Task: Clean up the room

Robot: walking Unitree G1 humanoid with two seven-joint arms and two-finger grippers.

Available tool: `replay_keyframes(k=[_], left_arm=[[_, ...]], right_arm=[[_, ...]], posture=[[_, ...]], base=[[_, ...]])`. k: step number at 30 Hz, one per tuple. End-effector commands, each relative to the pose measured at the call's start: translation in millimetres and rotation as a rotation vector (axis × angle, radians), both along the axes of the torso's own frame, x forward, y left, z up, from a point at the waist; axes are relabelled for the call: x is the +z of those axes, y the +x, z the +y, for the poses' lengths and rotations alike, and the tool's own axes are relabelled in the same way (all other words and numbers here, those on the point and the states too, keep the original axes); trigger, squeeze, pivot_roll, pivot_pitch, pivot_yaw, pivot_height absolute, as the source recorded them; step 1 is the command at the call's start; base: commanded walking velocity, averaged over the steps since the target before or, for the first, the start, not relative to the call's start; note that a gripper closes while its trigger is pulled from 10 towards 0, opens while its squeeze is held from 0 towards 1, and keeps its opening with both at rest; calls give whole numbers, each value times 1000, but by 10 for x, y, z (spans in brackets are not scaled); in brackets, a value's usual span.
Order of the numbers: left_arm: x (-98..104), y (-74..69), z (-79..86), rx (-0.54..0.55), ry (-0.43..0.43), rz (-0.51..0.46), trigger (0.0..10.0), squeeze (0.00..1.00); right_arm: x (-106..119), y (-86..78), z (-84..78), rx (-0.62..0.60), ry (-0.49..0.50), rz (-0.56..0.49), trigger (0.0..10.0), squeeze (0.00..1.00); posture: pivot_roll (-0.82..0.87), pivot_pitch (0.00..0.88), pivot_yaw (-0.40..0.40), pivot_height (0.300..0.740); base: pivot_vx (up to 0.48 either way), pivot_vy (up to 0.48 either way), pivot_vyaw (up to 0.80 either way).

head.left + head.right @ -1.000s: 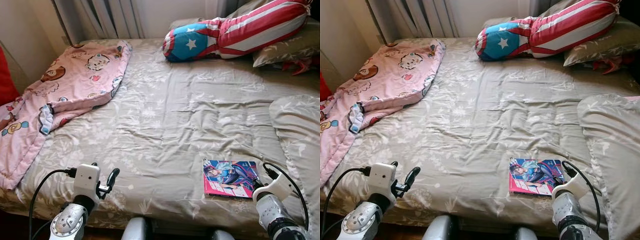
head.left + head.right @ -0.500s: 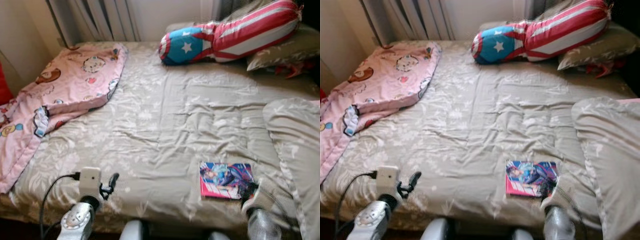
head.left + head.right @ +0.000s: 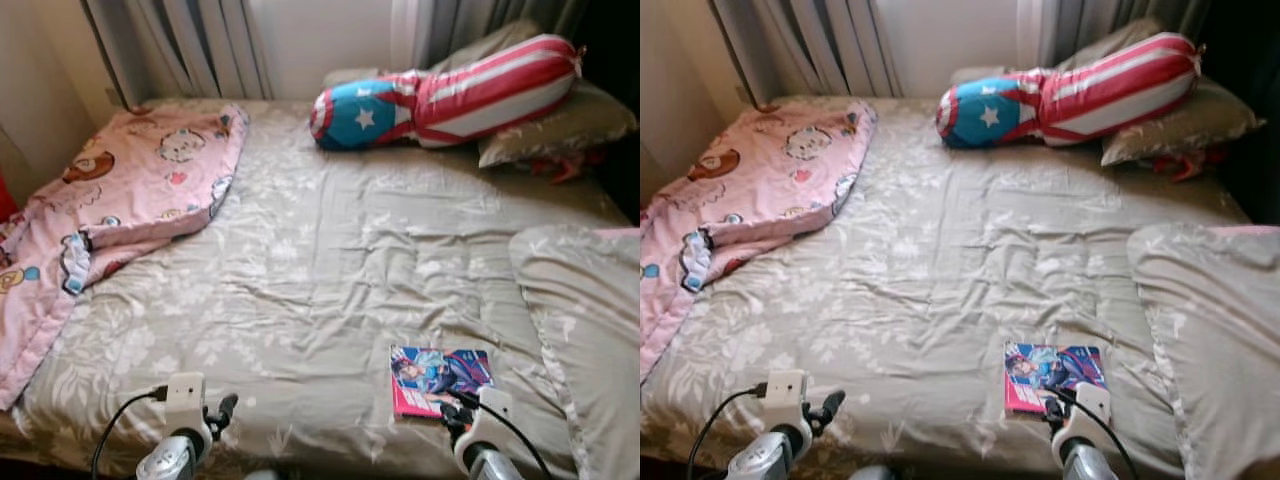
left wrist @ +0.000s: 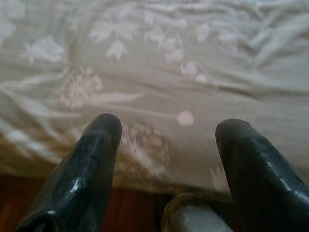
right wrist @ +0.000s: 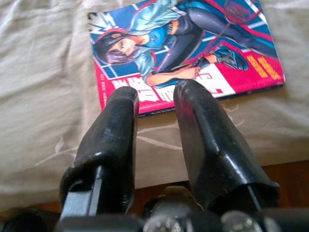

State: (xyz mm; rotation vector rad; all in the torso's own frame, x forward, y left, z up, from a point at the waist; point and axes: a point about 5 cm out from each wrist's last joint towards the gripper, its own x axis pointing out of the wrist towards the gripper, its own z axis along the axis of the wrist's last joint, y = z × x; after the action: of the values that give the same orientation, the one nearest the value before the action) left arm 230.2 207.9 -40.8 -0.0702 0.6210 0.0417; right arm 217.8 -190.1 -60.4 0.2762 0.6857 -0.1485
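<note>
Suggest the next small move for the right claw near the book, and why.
Probably ease the right claw forward and down onto the near edge of the book. Its fingers are slightly apart, tips at that edge, holding nothing. The book lies flat on the bed near its front edge, so an edge grip looks easiest. The left claw hangs open over the bedcover, away from the book.

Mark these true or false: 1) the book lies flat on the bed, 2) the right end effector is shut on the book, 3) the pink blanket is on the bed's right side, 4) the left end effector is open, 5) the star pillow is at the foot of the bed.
1) True: the book lies flat on the bed.
2) False: the right end effector is open, at the book's near edge.
3) False: the pink blanket is on the left.
4) True: the left end effector is open over the bed edge.
5) False: the star pillow is at the far end.
</note>
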Motion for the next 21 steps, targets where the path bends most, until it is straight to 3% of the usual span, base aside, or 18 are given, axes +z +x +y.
replay_keyframes(k=[1,5,9,15,21], left_arm=[[-57,-56,14,-9,24,34,10000,0],[-208,-190,-88,-59,42,134,10000,0],[-309,-331,-62,-37,66,219,10000,0],[-328,-355,-60,-44,67,233,10000,0],[-326,-356,-26,-1,63,233,10000,0]], right_arm=[[-46,-57,22,11,-2,39,10000,0],[-142,-207,54,28,-8,107,10000,0],[-243,-401,72,20,-7,168,10000,0],[-305,-549,23,-6,-10,212,10000,0],[-323,-596,-4,-2,-20,234,10000,0]], posture=[[33,0,-7,727],[27,0,-10,731],[22,0,-5,731],[3,0,11,731],[-9,0,20,731]], base=[[0,0,0],[0,0,0],[0,0,0],[0,0,0],[0,0,0]])
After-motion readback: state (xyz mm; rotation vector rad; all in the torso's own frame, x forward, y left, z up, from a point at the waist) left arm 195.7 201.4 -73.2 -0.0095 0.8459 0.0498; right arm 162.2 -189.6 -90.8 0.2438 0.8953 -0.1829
